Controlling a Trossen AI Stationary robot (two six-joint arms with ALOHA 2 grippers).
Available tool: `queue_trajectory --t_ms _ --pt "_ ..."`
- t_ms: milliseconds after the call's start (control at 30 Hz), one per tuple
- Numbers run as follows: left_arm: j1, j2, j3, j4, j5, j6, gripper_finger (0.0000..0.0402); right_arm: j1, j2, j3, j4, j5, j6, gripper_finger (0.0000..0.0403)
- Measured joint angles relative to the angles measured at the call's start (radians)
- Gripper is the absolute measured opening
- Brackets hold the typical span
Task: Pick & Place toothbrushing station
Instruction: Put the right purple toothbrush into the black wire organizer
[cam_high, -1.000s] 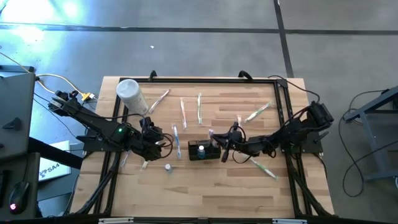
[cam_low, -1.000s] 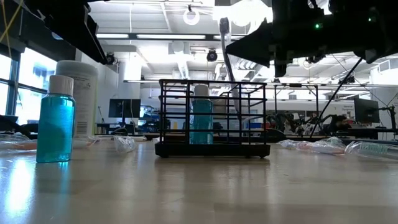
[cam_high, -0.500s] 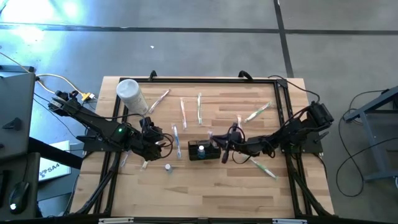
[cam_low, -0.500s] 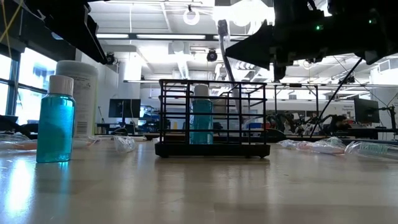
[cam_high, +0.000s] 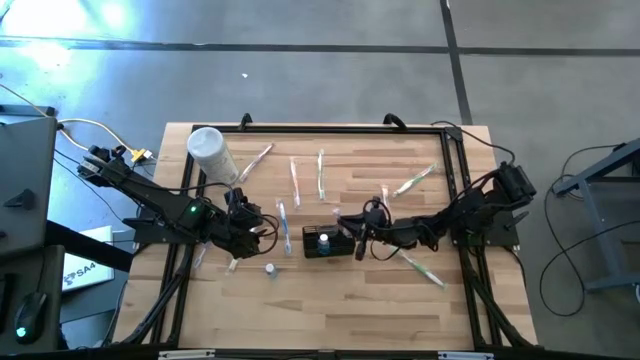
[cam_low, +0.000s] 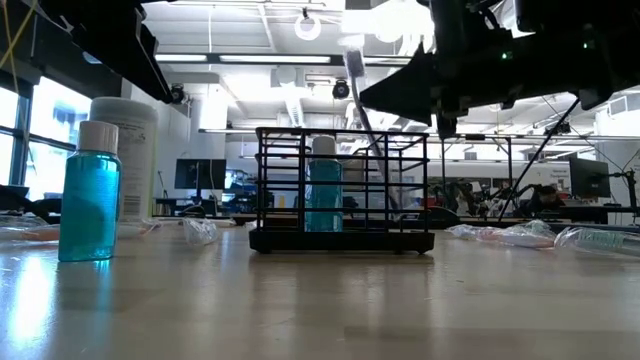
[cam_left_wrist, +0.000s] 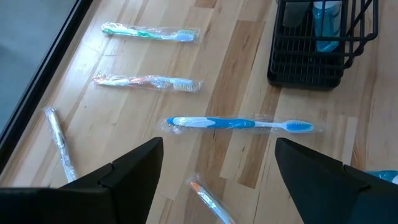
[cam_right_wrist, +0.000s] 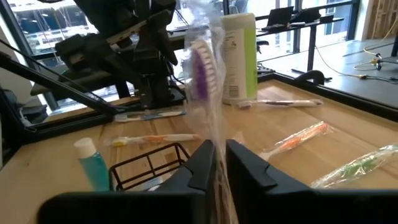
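From above, the toothbrushing station (cam_high: 322, 243) sits near the middle of the table (cam_high: 330, 310), slightly toward the near edge, with a blue bottle standing in it. The right pincer (cam_high: 361, 232) hovers over the station's right end, and the left pincer (cam_high: 262, 232) waits just left of it, above a blue toothbrush (cam_high: 282, 215). Wrapped toothbrushes lie scattered toward the far edge and the right edge, a white canister (cam_high: 209, 150) stands at the far left corner, and the near half of the table is mostly bare, so there is room to move there.

At table height, the station (cam_low: 342, 190) shows as an open black wire cage on a flat base, its teal bottle (cam_low: 322, 188) upright inside. A wrapped toothbrush (cam_low: 358, 85) rises at a slant out of the cage beneath the right pincer. A second teal bottle (cam_low: 89, 192) stands alone well to one side. The cage looks light and stiff, likely to slide or tip if nudged; the top rim wires seem the best place to grip.

The left wrist camera shows its own fingers (cam_left_wrist: 134, 168) spread wide and empty above the blue toothbrush (cam_left_wrist: 239, 124), the station's corner (cam_left_wrist: 317, 43) just beyond.

The right wrist camera shows its fingers (cam_right_wrist: 202, 163) nearly closed, the crinkly wrapper of a purple-bristled toothbrush (cam_right_wrist: 202, 71) between them; whether they grip it firmly or are letting go, I cannot tell.
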Motion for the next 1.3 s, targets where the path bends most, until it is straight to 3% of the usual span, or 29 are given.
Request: queue_trajectory --t_ms 567,1133,1300 --pt "0.0 0.0 0.0 0.0 0.0 0.0 0.0303 0.0 -0.007 0.0 0.051 0.004 -0.042 0.0185" --pt "0.0 0.0 0.0 0.0 0.001 0.0 0.0303 0.002 -0.024 0.0 0.038 -0.002 -0.061 0.0194" --pt "0.0 0.0 0.0 0.0 0.001 0.0 0.0303 0.002 -0.023 0.0 -0.019 -0.002 -0.036 0.0219"
